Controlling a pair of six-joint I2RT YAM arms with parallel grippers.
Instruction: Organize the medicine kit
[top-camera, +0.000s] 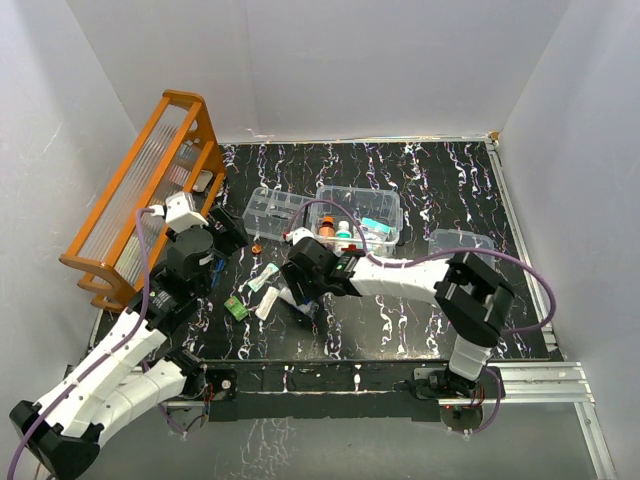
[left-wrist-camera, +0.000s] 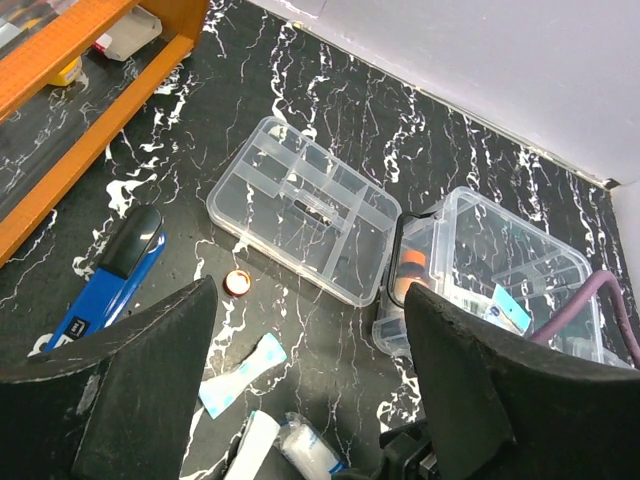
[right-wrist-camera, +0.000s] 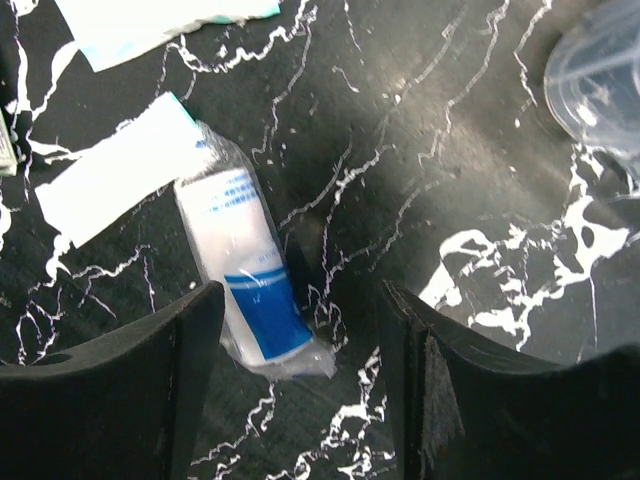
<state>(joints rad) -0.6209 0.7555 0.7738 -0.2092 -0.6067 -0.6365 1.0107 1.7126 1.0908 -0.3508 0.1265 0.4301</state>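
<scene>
Both pairs of fingers spread, nothing held.
My right fingers stand wide over a wrapped blue-and-white roll lying on the bench; my left fingers gape wide, empty. The medicine kit sits beyond, just beside the divided tray, bottles inside.

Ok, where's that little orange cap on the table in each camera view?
Top external: orange cap left of centre, just below the divided tray's left end.
Left wrist: centre-left, just below that tray's left corner.
Right wrist: not in it.
Shared landmark: the light-blue sachet, below the cap in both wider views, at the right wrist's top edge.
</scene>
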